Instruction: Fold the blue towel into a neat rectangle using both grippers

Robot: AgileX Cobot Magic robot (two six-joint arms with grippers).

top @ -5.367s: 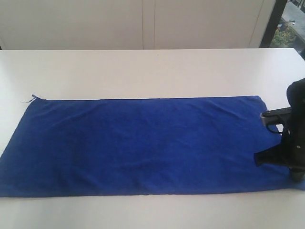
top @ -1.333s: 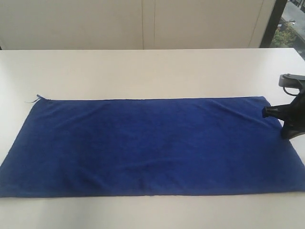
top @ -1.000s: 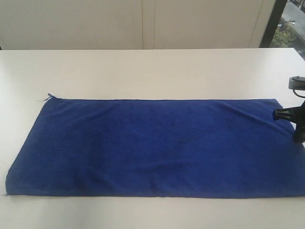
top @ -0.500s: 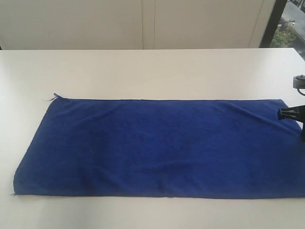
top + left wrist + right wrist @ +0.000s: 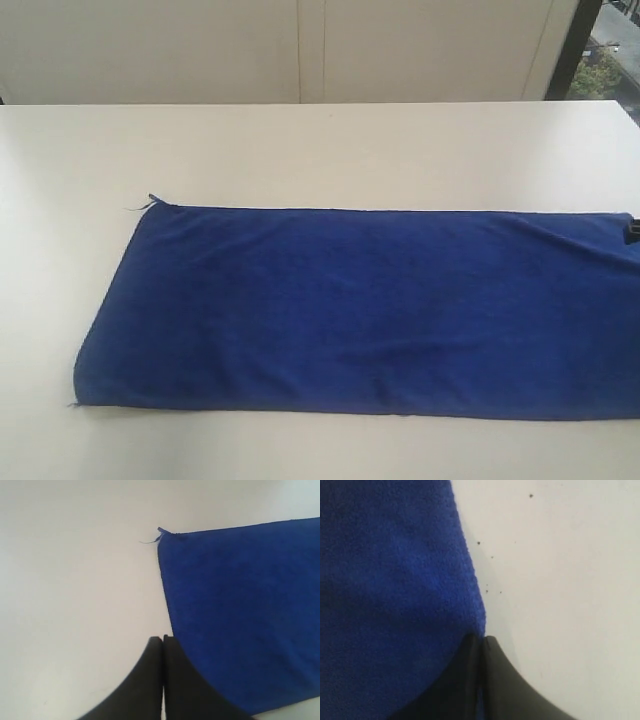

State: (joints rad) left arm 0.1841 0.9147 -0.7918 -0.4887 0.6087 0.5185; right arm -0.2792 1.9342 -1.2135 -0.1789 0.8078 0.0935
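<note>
White table (image 5: 320, 150) lies under everything. My left gripper (image 5: 163, 639) has its jaws pressed together with nothing in them, and the blue towel (image 5: 360, 310) lies flat just beside their tips. My right gripper (image 5: 481, 639) has its jaws pinching the towel's edge, with bare table on their other side.

Bright, even light, faint shadows; left claw (image 5: 163, 640) blurred close up.
</note>
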